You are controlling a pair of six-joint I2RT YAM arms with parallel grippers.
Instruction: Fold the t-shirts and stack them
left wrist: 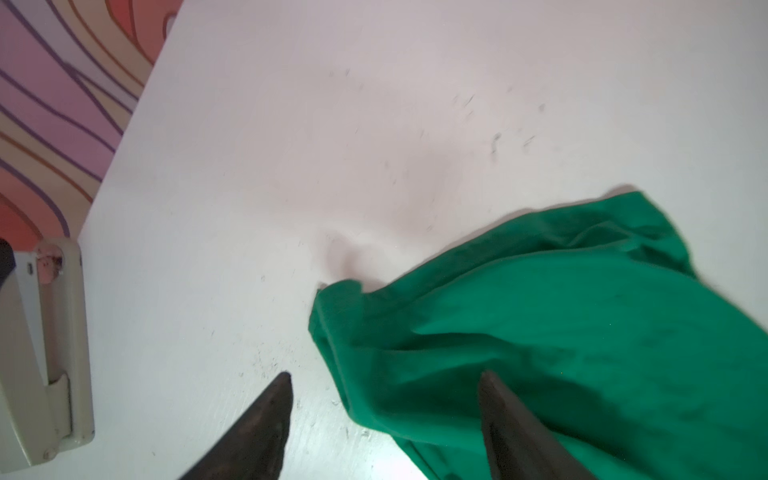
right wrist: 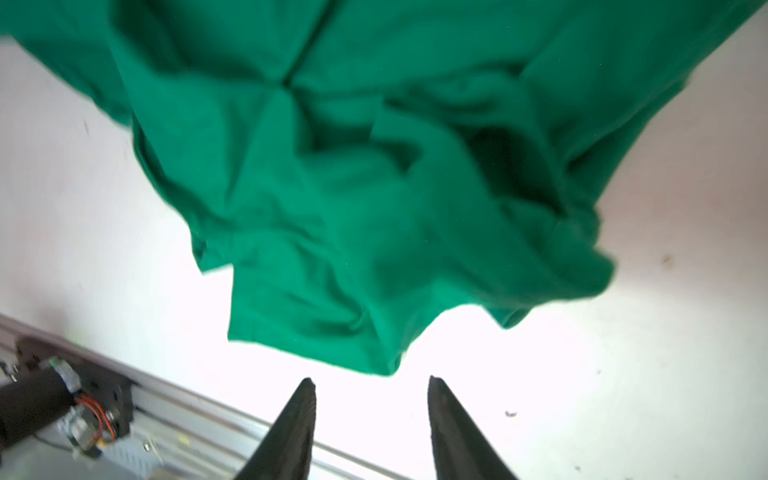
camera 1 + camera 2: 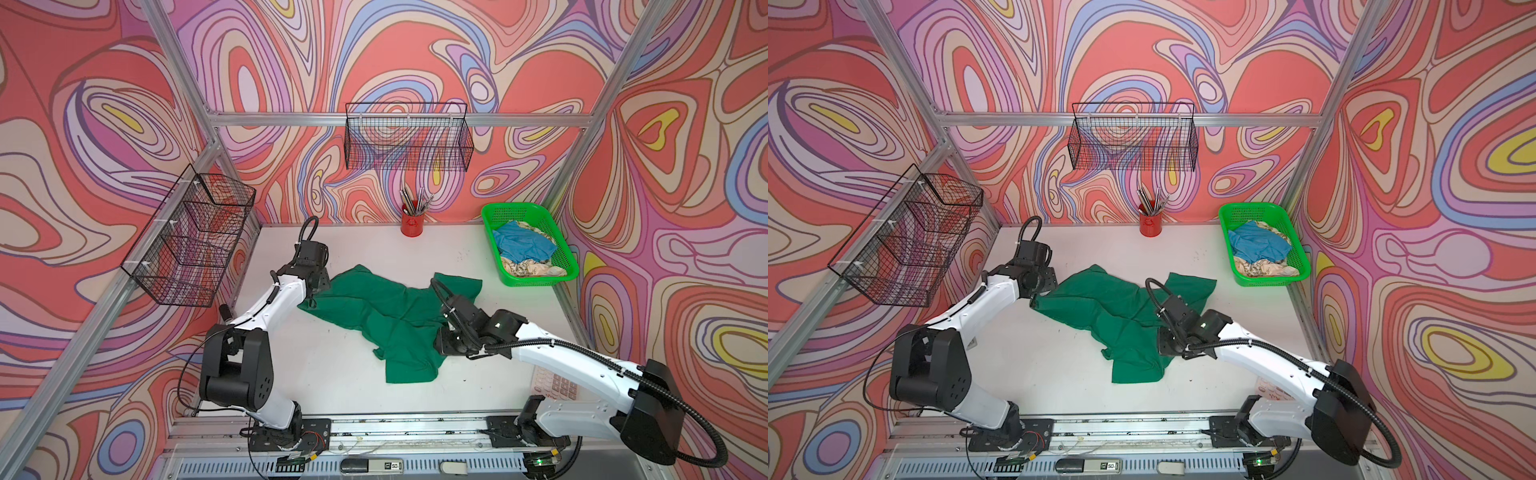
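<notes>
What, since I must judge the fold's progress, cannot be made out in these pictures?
- cream t-shirt: top views, mostly buried under the light blue t-shirt.
- dark green t-shirt: top views, one edge hidden by the right arm; wrist views blurred, cut off.
- red cup's contents: top views, too small.

You see the dark green t-shirt [image 3: 386, 307] as soft matt cloth, much creased, on a white table [image 3: 332, 386] that is smooth but scuffed with dark marks. Far right, the basket [image 3: 536, 282] is glossy green plastic mesh — the light blue tee [image 3: 521, 245] inside is matt cloth too.
</notes>
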